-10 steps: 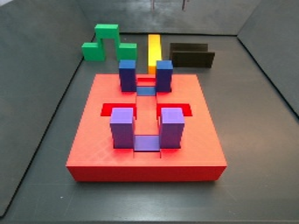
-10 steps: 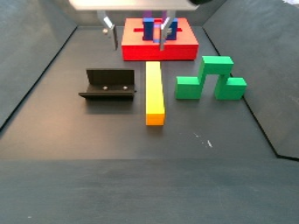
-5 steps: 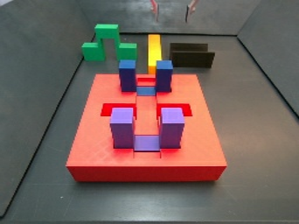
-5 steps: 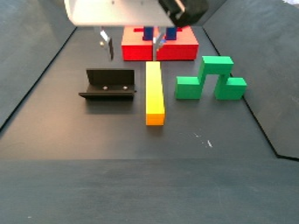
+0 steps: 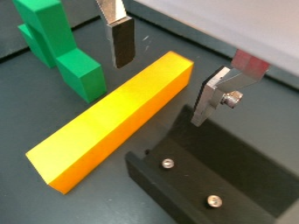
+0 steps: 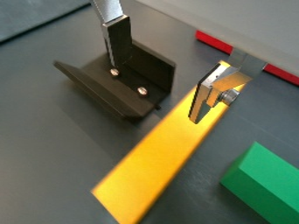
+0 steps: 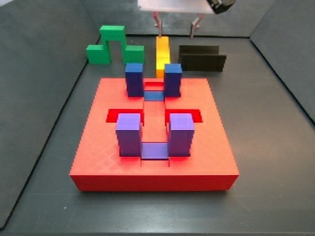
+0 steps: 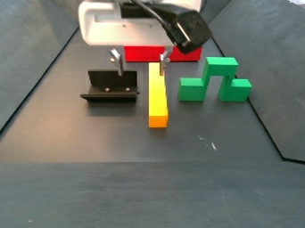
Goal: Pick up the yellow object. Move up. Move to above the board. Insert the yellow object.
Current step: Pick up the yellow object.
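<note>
The yellow object (image 8: 158, 93) lies flat on the dark floor between the green stepped block (image 8: 215, 80) and the fixture (image 8: 111, 87). It also shows in both wrist views (image 5: 117, 122) (image 6: 163, 157) and in a side view (image 7: 163, 48). The board (image 7: 154, 129) is a red slab with blue and purple posts; only a red edge shows in the second wrist view (image 5: 251, 63) (image 6: 233, 48). My gripper (image 8: 139, 62) (image 7: 175, 28) is open and empty above the bar's middle. One finger (image 6: 117, 44) hangs over the fixture's side.
The green stepped block (image 5: 59, 48) (image 6: 263, 179) (image 7: 109, 44) stands on one side of the bar. The black fixture (image 5: 222, 179) (image 6: 117, 79) (image 7: 204, 57) stands close on the other side. Grey walls enclose the floor.
My gripper has come lower over the bar's middle. It stays open. The bar, blocks and board have not moved.
</note>
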You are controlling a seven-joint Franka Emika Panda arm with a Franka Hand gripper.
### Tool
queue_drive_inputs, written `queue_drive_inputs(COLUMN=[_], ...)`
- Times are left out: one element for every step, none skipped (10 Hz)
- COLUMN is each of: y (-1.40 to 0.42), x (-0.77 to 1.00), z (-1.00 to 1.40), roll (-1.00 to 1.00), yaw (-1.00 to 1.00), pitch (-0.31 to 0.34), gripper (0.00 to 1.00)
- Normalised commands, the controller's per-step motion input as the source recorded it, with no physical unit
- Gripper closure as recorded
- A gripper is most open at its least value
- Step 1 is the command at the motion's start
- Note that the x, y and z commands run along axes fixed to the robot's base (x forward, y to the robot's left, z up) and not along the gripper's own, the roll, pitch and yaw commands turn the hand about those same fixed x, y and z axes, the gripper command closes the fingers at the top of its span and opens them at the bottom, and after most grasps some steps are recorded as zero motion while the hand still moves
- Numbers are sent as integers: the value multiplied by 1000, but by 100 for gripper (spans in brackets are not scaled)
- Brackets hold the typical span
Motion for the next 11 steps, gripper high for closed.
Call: queue_drive_inputs(y=[-46, 0, 0, 0, 0, -34, -3, 0, 0, 0, -29], x=[-157, -106, -66, -57, -111, -166, -120, -74, -3, 0, 0], z=[-289, -211, -117, -131, -200, -271, -223, -171, -149, -134, -143], roll=[-29, -17, 0, 0, 0, 0, 0, 0, 0, 0, 0], yaw=[0, 0, 0, 0, 0, 0, 0, 0, 0, 0, 0], pitch=[-70, -43, -11, -6, -14, -33, -17, -11, -1, 0, 0], gripper=[0, 0, 0, 0, 0, 0, 0, 0, 0, 0, 0])
